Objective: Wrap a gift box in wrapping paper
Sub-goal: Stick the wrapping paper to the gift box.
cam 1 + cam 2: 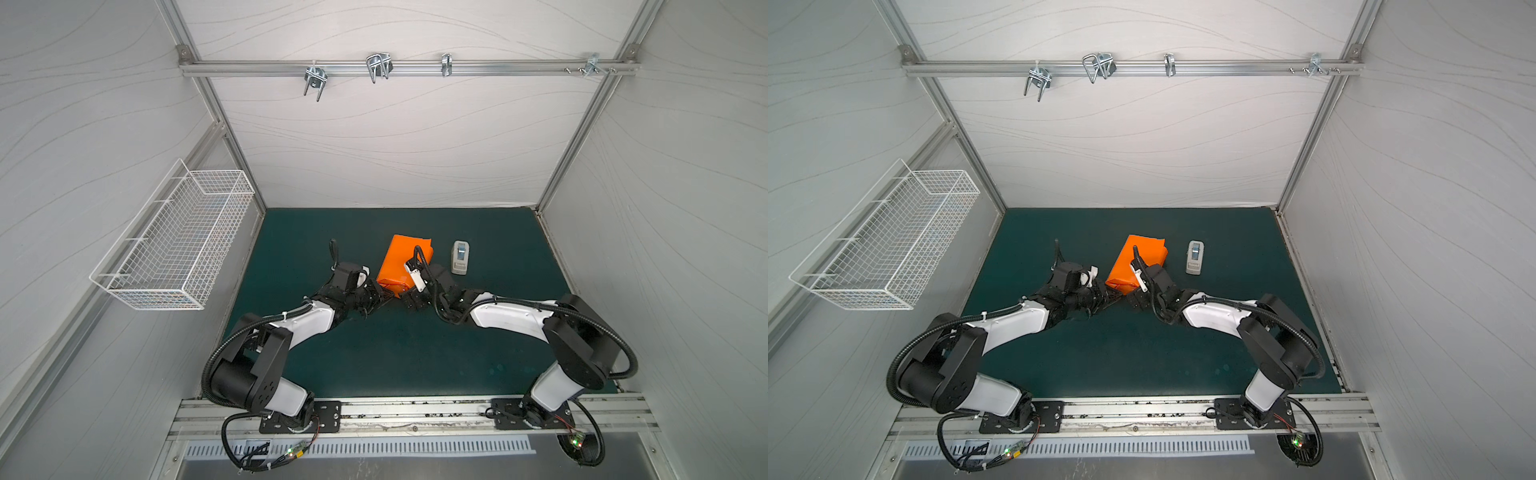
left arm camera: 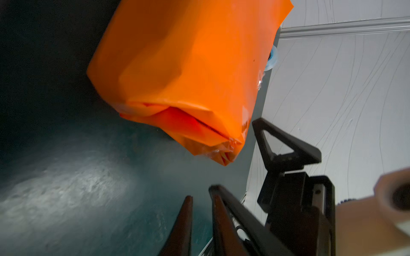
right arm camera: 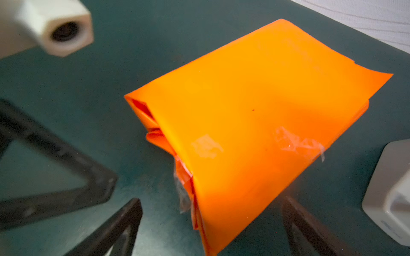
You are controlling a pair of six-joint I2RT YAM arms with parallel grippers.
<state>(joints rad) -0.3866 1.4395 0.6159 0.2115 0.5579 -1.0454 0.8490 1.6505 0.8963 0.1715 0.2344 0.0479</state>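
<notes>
The left gripper (image 2: 200, 199) rests near the parcel's near end, fingers almost together, holding nothing. The wrapping paper (image 1: 401, 266) encloses the gift box mid-mat, taped; it appears light, slick and crease-prone, so grasp it across the firm sides. The right gripper (image 3: 210, 212) straddles the near end, fingers spread wide.

2 high top views facing down; 2 wrist views close on the wrapping paper (image 3: 255, 124).

Orange wrapping paper (image 3: 255, 124), taped and creased, lies folded around the hidden box.
</notes>
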